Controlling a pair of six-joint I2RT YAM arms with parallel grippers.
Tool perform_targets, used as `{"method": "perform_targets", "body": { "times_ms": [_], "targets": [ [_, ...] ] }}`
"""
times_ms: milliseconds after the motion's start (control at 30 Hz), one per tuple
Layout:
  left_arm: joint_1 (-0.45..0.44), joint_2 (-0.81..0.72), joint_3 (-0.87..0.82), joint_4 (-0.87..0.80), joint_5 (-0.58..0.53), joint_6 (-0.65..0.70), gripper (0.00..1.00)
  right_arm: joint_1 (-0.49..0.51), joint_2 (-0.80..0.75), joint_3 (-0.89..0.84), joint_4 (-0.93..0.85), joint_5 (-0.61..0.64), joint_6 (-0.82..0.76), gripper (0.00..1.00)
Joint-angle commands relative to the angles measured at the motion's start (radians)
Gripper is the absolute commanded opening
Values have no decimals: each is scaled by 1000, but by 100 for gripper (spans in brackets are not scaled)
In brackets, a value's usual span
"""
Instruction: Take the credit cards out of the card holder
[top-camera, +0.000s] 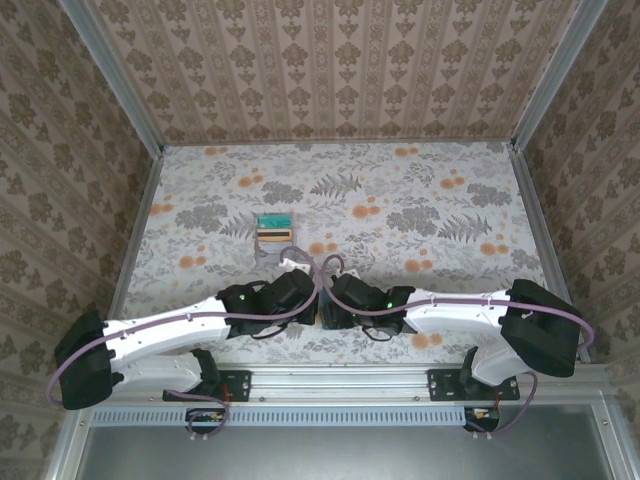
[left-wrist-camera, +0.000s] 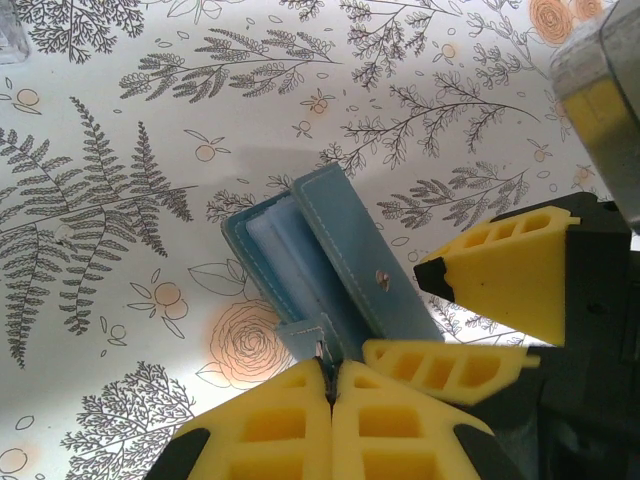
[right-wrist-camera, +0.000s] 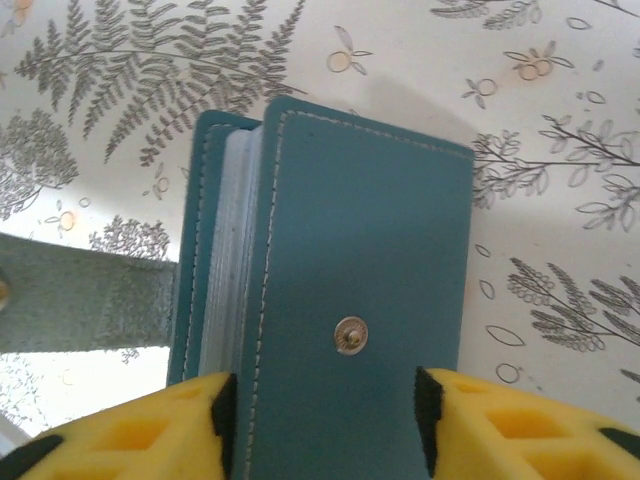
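Observation:
The dark teal card holder (right-wrist-camera: 365, 250) stands on edge on the table, its snap stud facing my right wrist camera and pale blue-grey inner layers showing at its left side. My right gripper (right-wrist-camera: 325, 425) is closing on it, a yellow finger against each side of the outer flap. My left gripper (left-wrist-camera: 330, 375) is shut on the small strap tab at the end of the card holder (left-wrist-camera: 320, 250). In the top view both grippers (top-camera: 322, 298) meet near the table's front centre. A teal-green credit card (top-camera: 272, 220) and an orange-yellow, dark-striped one (top-camera: 278, 236) lie further back.
The two cards rest on a small pale grey tray (top-camera: 265, 250) just beyond the grippers. The floral tablecloth (top-camera: 430, 210) stretches open to the right and back. Patterned walls and metal rails (top-camera: 535, 215) bound the table.

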Motion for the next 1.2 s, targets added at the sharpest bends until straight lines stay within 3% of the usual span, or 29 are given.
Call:
{"method": "perform_targets", "body": {
  "times_ms": [0, 67, 200, 267, 500, 667, 733, 1000, 1167],
  "targets": [
    [-2, -18, 21, -2, -1, 20, 0, 7, -28, 17, -78, 86, -7, 46],
    [-1, -17, 19, -1, -4, 20, 0, 7, -49, 8, -83, 99, -8, 40],
    [2, -10, 11, -2, -6, 20, 0, 6, -87, -10, -73, 103, -13, 9],
    [9, -8, 2, -3, -6, 22, 0, 6, -91, -16, -64, 101, -12, 0],
    [91, -10, -65, 25, 44, 43, 0, -3, -126, -31, -35, 102, 17, 0],
    [224, -10, -152, 77, 108, 63, 1, -26, -135, -36, 41, 57, 21, 0],
    [265, -16, -187, 102, 125, 69, 19, -37, -121, -32, 64, 37, 25, 0],
    [322, -55, -204, 66, 125, 97, 57, -79, -65, -34, 142, -39, 57, 0],
    [321, -111, -178, 26, 120, 105, 58, -102, -74, -61, 188, -67, 81, 0]
  ]
}}
